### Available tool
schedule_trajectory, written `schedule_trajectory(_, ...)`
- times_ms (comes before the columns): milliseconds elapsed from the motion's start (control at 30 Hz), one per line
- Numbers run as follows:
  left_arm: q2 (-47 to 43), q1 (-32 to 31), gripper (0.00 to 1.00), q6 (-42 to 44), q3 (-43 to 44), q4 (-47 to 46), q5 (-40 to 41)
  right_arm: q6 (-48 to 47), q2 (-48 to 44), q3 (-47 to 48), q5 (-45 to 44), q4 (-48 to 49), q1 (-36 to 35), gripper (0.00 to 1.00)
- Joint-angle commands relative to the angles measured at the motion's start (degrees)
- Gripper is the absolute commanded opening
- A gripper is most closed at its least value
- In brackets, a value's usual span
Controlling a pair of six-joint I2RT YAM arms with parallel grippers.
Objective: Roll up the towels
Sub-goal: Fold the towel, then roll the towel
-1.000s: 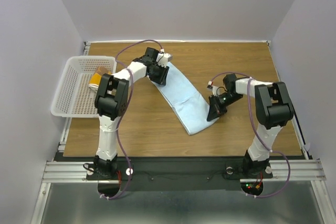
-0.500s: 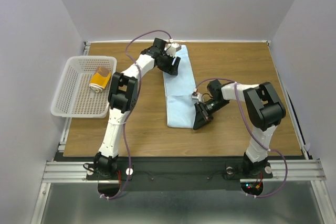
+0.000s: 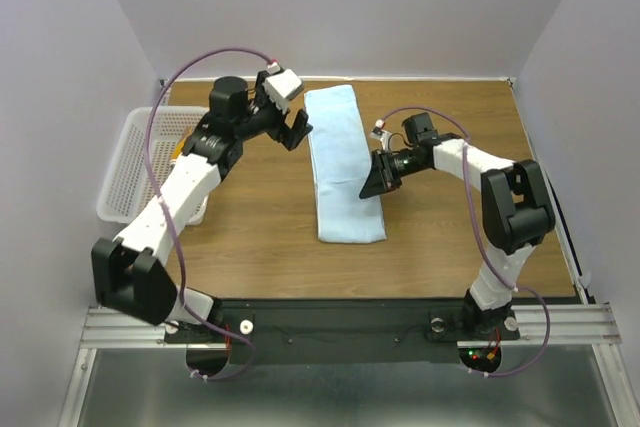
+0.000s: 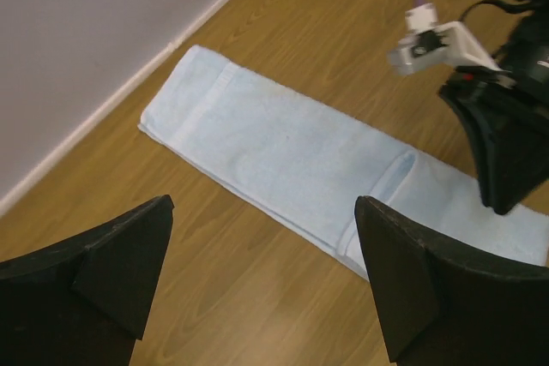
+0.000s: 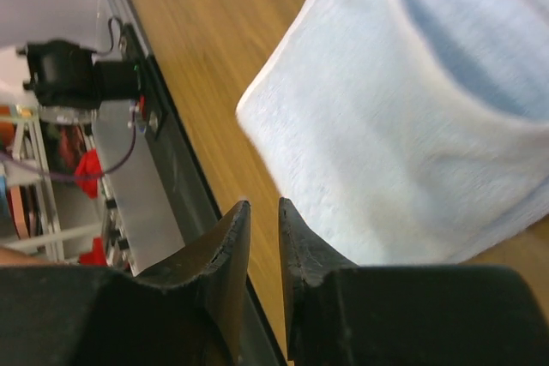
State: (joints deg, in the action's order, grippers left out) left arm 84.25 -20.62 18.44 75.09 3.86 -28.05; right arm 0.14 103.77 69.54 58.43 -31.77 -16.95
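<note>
Since the left jaws opened, the blue towel [image 3: 342,162] lies straight.

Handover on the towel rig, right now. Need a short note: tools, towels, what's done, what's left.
Left tool: open, empty, hovering just left of the blue towel near its far end.
Right tool: jaws a narrow gap apart, nothing between them, at the blue towel's right edge.
Blue towel: flat and straight on the table, small crease near the right tool, not rolled.
Yellow towel: only a sliver shows in the basket behind the left arm; can't tell if it's rolled.
Done: blue towel laid out.
Left: roll it, probably from one end; check the yellow one.
</note>
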Motion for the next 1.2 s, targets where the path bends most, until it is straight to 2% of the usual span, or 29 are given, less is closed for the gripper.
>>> schedule_trajectory(0, -4.07, -1.61, 0.99, 8.80, -9.33, -0.79, -2.36, 8.29, 4.33, 2.79, -4.19, 11.80, -0.01, 0.25)
schedule_trajectory(133, -7.42, -4.59, 0.99, 19.42, -14.87, 2.73, -2.36, 10.49, 11.09, 4.29, -9.90, 15.41, -0.01, 0.25)
schedule_trajectory(233, -10.59, -9.33, 0.92, 25.75, -20.39, 4.84, 1.67, 11.63, 14.79, 4.20, -11.59, 17.35, -0.01, 0.25)
schedule_trajectory(267, -11.29, -13.26, 0.87, 29.51, -21.81, 5.45, 2.82, 12.07, 15.76, 3.68, -11.41, 17.44, -0.01, 0.24)
schedule_trajectory(367, -13.58, -21.18, 0.77, 33.58, -27.35, 6.25, 7.73, 12.43, 17.70, 1.92, -11.06, 18.14, -0.01, 0.24)
schedule_trajectory(433, -14.20, -25.15, 0.76, 37.28, -30.86, 5.64, 10.02, 12.52, 17.09, 0.34, -11.24, 18.58, -0.01, 0.24)
schedule_trajectory(467, -14.02, -28.30, 0.76, 37.63, -31.84, 4.68, 11.25, 12.51, 16.91, -0.10, -11.06, 18.85, -0.01, 0.24)
schedule_trajectory(600, -9.90, -32.81, 0.75, 37.55, -34.04, -1.92, 16.27, 12.60, 16.29, -1.07, -10.97, 18.94, -0.01, 0.24)
schedule_trajectory(800, -2.71, -37.99, 0.62, 37.72, -34.40, -7.45, 19.69, 12.34, 15.94, -1.86, -10.62, 18.85, -0.01, 0.24)
schedule_trajectory(933, 0.65, -39.31, 0.57, 38.52, -34.48, -9.66, 20.67, 12.34, 16.12, -2.12, -10.36, 18.85, -0.01, 0.24)
schedule_trajectory(1100, 2.41, -39.76, 0.56, 38.52, -35.19, -10.71, 21.28, 11.99, 16.38, -2.39, -10.18, 18.85, -0.01, 0.24)
schedule_trajectory(1133, 2.85, -39.76, 0.55, 38.60, -35.27, -10.80, 21.46, 11.99, 16.47, -2.39, -10.10, 18.85, -0.01, 0.24)
schedule_trajectory(1167, 3.37, -39.76, 0.49, 38.52, -35.28, -10.80, 21.72, 11.90, 16.56, -2.39, -10.09, 18.85, -0.01, 0.24)
